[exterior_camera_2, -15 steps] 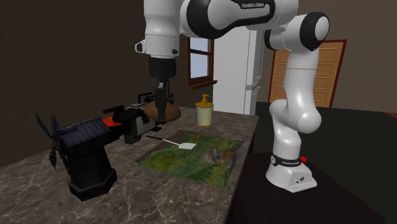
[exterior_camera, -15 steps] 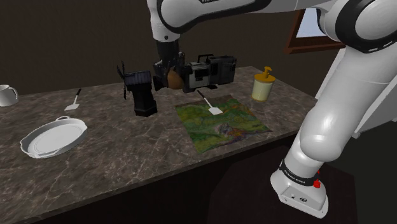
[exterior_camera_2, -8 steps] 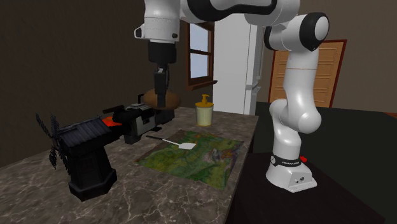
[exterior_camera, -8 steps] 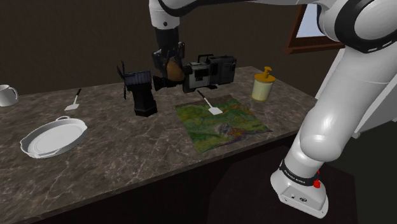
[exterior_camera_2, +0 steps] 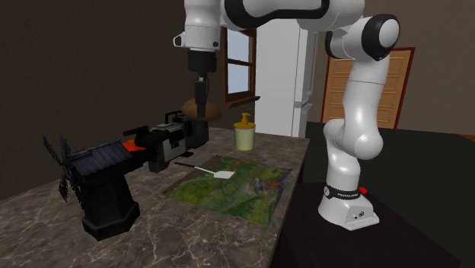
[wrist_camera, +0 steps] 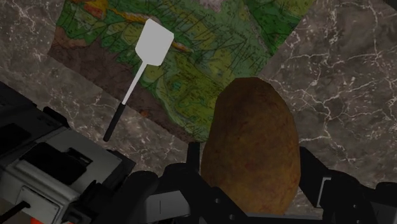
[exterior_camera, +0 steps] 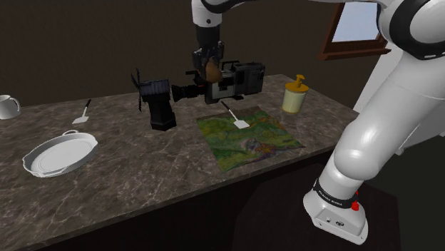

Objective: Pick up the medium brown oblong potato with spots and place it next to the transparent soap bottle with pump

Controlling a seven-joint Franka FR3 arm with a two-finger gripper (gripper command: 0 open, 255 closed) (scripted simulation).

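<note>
**A:** Going by the shoulder view, what is sitting left of the map (exterior_camera: pixel 249 139)?

**B:** Farthest from the map, a white mug (exterior_camera: pixel 6 106) is standing at the end of the counter (exterior_camera: pixel 142 182). A small spatula (exterior_camera: pixel 83 112) and a white oval dish (exterior_camera: pixel 59 154) are lying closer in, though both are well apart from the map. A black toy windmill (exterior_camera: pixel 158 105) is standing upright just beside the map's left edge.

**A:** And where is the potato?

**B:** The brown potato (exterior_camera: pixel 212 72) is hanging in the air near the map's far left corner. It is in front of the black video camera (exterior_camera: pixel 239 78), which is sitting just behind the map. The gripper (exterior_camera: pixel 210 69) is pointing down at the counter. In the wrist view its fingers (wrist_camera: pixel 310 175) are clasping the potato from both sides.

**A:** Is anything lying on the map?

**B:** A white spatula (exterior_camera: pixel 236 115) is resting its head there, and its handle is reaching past the map's far edge toward the video camera.

**A:** And to the right of the map?

**B:** The yellowish soap bottle (exterior_camera: pixel 296 96) with a pump is standing near the map's far right corner, well apart from the potato.
</note>
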